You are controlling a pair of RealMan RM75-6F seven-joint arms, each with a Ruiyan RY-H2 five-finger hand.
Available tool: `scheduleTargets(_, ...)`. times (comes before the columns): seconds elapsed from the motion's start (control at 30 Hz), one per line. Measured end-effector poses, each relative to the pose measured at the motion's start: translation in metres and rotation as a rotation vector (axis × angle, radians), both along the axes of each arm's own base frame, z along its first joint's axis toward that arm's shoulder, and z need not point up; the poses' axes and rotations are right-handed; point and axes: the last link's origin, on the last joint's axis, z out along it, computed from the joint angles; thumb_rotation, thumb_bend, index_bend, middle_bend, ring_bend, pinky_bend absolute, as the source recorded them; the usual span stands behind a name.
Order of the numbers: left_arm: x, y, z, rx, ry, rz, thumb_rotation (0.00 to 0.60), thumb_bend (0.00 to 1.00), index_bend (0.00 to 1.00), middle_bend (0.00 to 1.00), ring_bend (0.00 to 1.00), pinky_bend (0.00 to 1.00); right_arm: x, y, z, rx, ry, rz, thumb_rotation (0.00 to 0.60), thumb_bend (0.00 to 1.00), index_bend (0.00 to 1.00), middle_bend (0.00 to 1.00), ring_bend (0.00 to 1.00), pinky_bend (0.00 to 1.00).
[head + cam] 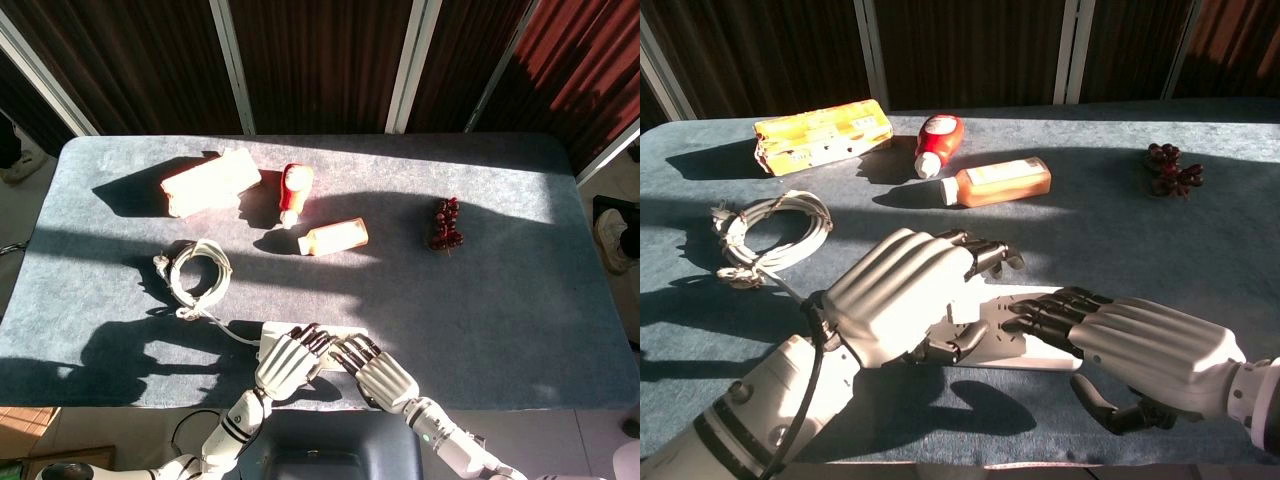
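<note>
Resting on a grey table (500, 300), near its front edge, white power strip (1025, 335) lies flat under both hands. Left hand (902, 295) is over its left end, fingers curled over the top, thumb underneath. Right hand (1140, 345) has fingertips touching its right part, fingers close together, thumb hanging below. Coiled cable (775, 232) runs left from the strip.

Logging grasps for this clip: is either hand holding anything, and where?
The left hand is over the power strip's left end, but whether it actually grips anything cannot be told; the right hand only rests fingers on the strip.
</note>
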Motion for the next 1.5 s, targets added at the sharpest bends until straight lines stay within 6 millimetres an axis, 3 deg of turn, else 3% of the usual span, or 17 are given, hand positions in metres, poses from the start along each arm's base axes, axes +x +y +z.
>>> scheduleTargets(0.2,0.003,0.007,0.022,0.044,-0.047,-0.018,0.6,0.55,0.27,0.33,0.34,0.46,0.001,0.0,0.014,-0.035,-0.046,-0.001,0.6,0.82,0.0,0.04,0.0,0.01)
scheduleTargets(0.33,-0.006,0.017,0.044,0.055,-0.059,0.012,0.6,0.55,0.25,0.31,0.33,0.44,0.0,-0.003,0.033,-0.081,-0.101,-0.003,0.6,0.67,0.0,0.04,0.0,0.01)
scheduleTargets(0.57,-0.062,0.043,0.081,0.067,0.007,0.177,0.6,0.53,0.24,0.3,0.31,0.33,-0.004,-0.006,0.08,-0.185,-0.167,0.021,0.6,0.57,0.0,0.05,0.0,0.01)
scheduleTargets(0.67,-0.092,0.05,0.091,0.066,0.05,0.26,0.6,0.51,0.22,0.3,0.29,0.29,-0.009,-0.004,0.101,-0.227,-0.171,0.023,0.6,0.56,0.0,0.05,0.0,0.01)
scheduleTargets(0.9,-0.14,0.059,0.107,0.049,0.04,0.406,0.6,0.51,0.18,0.28,0.25,0.26,-0.027,0.004,0.141,-0.309,-0.151,-0.008,0.6,0.56,0.0,0.05,0.0,0.01)
scheduleTargets(1.03,-0.165,0.059,0.116,0.045,0.031,0.462,0.6,0.49,0.12,0.21,0.18,0.22,-0.034,0.009,0.149,-0.327,-0.137,-0.012,0.6,0.56,0.0,0.05,0.0,0.01)
scheduleTargets(1.2,-0.187,0.057,0.126,0.019,0.041,0.493,0.6,0.43,0.0,0.01,0.0,0.12,-0.04,0.012,0.154,-0.337,-0.122,-0.028,0.6,0.56,0.0,0.05,0.0,0.01)
scheduleTargets(1.5,-0.192,0.049,0.143,0.01,-0.006,0.469,0.6,0.4,0.0,0.0,0.0,0.1,-0.048,0.018,0.159,-0.357,-0.104,-0.043,0.6,0.54,0.0,0.04,0.0,0.01)
